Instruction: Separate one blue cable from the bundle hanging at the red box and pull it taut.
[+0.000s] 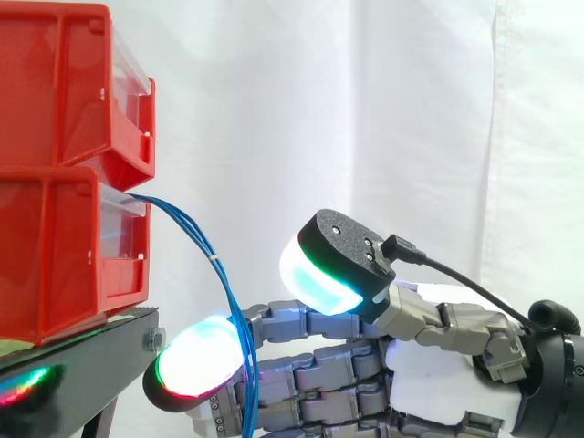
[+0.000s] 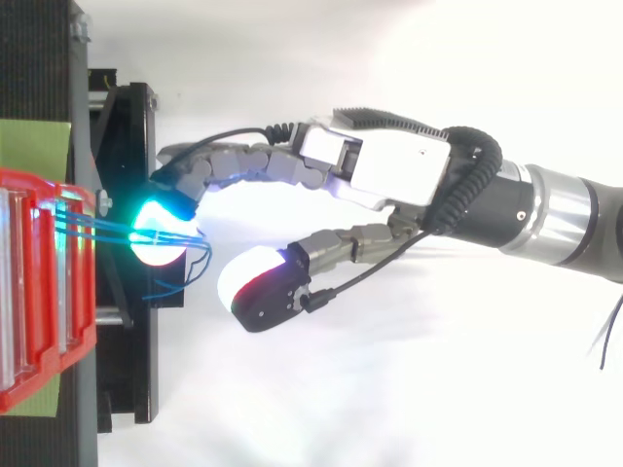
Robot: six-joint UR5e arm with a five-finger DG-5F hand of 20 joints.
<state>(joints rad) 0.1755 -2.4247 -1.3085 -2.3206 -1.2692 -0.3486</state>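
A bundle of thin blue cables (image 1: 196,237) comes out of the front of the lower red bin (image 1: 55,255) and hangs down to the right, bound by a small pale tie. My hand (image 1: 438,365) reaches in from the right, low beside the black stand (image 1: 100,333). Its fingers are stretched toward the bin, and the cables drop just in front of one glowing fingertip (image 1: 196,360). From above, the cables (image 2: 107,232) lie across that cyan fingertip (image 2: 161,229). The thumb pad (image 2: 258,287) stands apart from the fingers and pinches nothing. The hand (image 2: 389,170) is open.
A second red bin (image 1: 64,82) is stacked on the lower one. The stand's edge (image 2: 127,321) lies right under the fingertip. A white curtain hangs behind, with free room to the right of the bins.
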